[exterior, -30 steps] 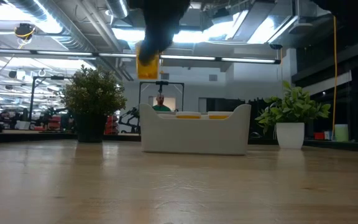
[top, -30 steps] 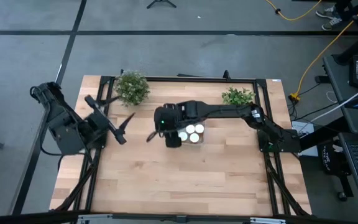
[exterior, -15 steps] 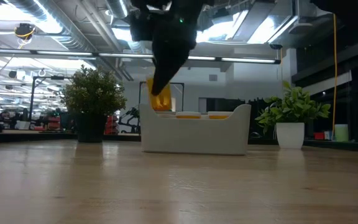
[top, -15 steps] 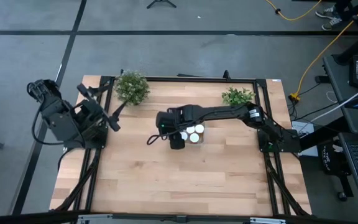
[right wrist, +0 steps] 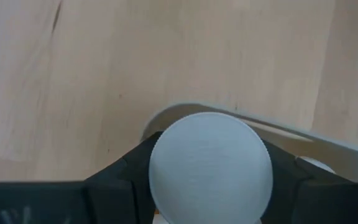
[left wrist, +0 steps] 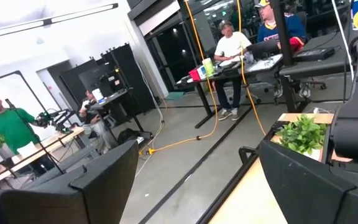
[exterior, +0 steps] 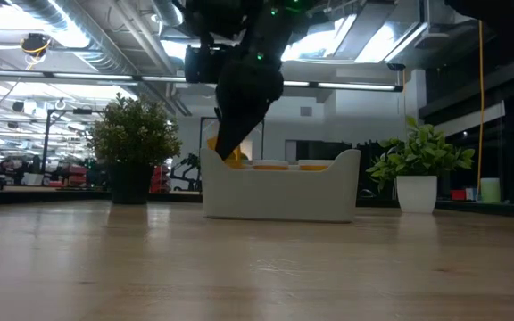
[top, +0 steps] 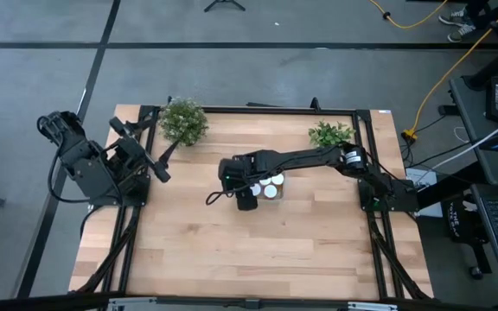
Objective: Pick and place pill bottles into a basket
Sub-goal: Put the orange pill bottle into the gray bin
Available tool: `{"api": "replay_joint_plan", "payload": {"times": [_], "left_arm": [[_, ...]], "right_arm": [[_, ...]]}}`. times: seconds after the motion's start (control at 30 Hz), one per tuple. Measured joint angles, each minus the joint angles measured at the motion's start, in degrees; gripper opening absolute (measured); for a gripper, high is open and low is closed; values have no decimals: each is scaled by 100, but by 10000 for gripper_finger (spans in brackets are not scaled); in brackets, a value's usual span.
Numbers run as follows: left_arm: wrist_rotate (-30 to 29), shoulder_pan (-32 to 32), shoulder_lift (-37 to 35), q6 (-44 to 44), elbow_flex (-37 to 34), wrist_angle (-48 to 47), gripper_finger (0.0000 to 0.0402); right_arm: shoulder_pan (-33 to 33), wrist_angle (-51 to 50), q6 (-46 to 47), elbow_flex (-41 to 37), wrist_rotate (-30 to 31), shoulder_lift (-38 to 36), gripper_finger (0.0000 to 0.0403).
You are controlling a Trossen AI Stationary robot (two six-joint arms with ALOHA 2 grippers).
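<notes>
Right gripper [right wrist: 210,186] clenched a pill bottle [right wrist: 211,167] over the basket [exterior: 280,189] (probably partly inside); next: let go. Left gripper [top: 150,151] parked, released.

One basket [top: 264,187] mid-counter, four white bottle caps [top: 271,181] showing inside it, another bottle [right wrist: 210,167] held right over it. Two potted plants [top: 183,121] behind, two arms.

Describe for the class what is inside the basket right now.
White-capped pill bottles stand inside the basket. The right gripper, shut on another bottle, hangs over its left end and covers that part, so the full count cannot be seen.
</notes>
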Motion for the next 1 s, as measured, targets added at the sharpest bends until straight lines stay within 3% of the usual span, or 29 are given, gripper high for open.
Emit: {"api": "replay_joint_plan", "payload": {"times": [0.53,1.0], "left_arm": [[20,0,53,-28,0,13,331],[201,0,53,-26,0,7,331]], "right_arm": [[-116,365,142,-322,-399,0,199],[-181,349,287,-322,-580,0,237]]}}
